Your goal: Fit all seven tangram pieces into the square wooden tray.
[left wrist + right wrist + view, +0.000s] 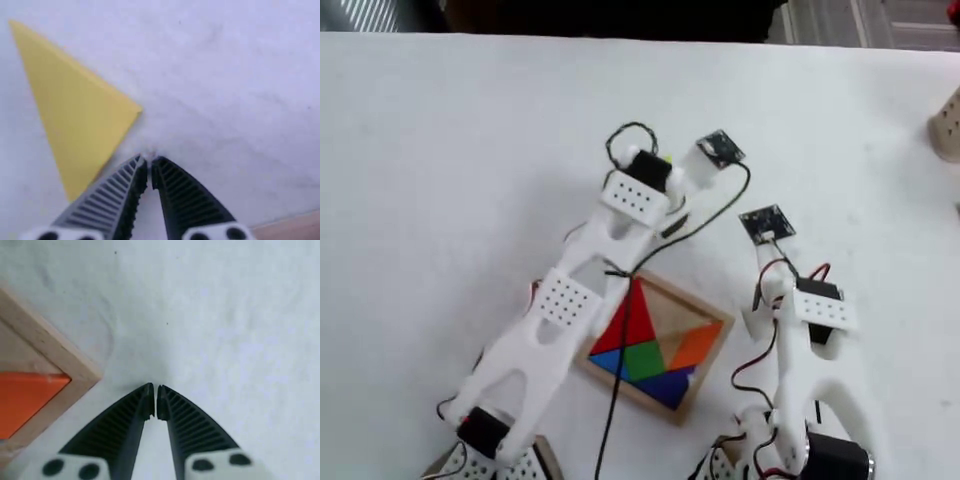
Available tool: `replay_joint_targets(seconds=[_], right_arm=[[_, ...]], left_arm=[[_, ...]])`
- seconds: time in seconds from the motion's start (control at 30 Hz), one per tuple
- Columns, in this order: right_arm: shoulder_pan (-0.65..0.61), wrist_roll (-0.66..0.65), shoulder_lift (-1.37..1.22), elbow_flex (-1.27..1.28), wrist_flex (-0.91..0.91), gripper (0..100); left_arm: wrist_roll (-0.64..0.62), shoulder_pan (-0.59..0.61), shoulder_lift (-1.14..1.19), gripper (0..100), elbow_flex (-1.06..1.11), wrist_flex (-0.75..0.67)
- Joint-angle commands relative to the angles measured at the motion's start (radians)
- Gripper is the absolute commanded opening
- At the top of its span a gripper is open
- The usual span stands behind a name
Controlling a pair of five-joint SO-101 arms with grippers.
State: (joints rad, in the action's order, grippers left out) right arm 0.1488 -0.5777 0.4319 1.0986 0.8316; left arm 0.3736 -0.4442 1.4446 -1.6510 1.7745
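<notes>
Left gripper (149, 161) and right gripper (154, 388), both pinched together on nothing, hang over the white table (440, 120).

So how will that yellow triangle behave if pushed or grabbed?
Probably stiff: the yellow triangle looks flat with crisp edges. Lying flush on the table, it should slide rather than roll, but may be hard to pinch.

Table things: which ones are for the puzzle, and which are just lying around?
For the puzzle: wooden tray; red piece, green piece, blue piece and orange piece in it; yellow triangle outside it on the table; left hand next to that triangle.
Just lying around: beige object at the table's edge.
</notes>
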Motion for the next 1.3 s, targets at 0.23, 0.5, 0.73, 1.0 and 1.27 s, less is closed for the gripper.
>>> replay_joint_targets(seconds=[0.23, 0.5, 0.73, 1.0, 1.27], right_arm=[[-0.030, -0.011, 0.033, 0.008, 0.001, 1.8], [-0.033, -0.011, 0.033, 0.008, 0.001, 1.8], [-0.035, -0.052, 0.033, 0.008, 0.005, 1.8], [-0.035, -0.054, 0.033, 0.008, 0.005, 1.8], [-0.036, -0.058, 0.033, 0.008, 0.002, 1.8]], left_arm=[[-0.419, 0.008, -0.153, 4, -0.014, -0.187], [-0.595, 0.022, -0.012, 2, -0.012, -0.468], [-0.614, 0.022, -0.001, 2, -0.017, -0.502], [-0.614, 0.002, -0.094, 2, -0.015, -0.436], [-0.614, -0.044, -0.216, 2, -0.012, -0.273]])
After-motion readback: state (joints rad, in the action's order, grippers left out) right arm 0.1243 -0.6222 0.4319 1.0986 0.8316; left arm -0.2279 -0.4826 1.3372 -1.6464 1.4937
